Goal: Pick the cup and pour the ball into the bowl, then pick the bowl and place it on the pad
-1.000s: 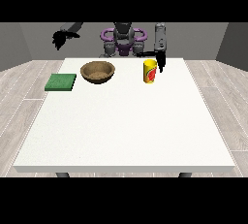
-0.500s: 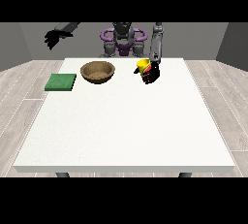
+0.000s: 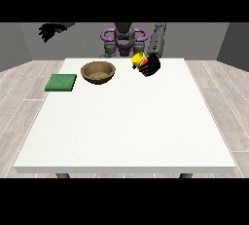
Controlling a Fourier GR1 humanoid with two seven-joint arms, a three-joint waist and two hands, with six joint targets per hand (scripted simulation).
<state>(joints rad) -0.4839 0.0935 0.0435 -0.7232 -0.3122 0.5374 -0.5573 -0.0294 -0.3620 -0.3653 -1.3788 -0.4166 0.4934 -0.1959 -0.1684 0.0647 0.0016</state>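
Nearest you, the white table [image 3: 126, 131] runs broad and bare across its front half. Look farther back and you find the green pad [image 3: 61, 82] lying flat near the table's left edge as you see it. Just beyond and to its right sits the brown wooden bowl [image 3: 98, 71], upright, well apart from the pad; you can see down into its brown inside, and nothing shows in there.

Right of the bowl, the yellow cup [image 3: 140, 60] hangs tipped over above the table, its top leaning toward the bowl, with a touch of red on its side. The hand at the view's right [image 3: 150, 65] has its black fingers curled round the cup from the right. The ball is probably inside the cup, but you can't make it out from here.

Farthest back, the hand at the view's left [image 3: 49, 30] is raised high, out past the table's edge, holding nothing; its fingers look loosely spread, drooping downward.
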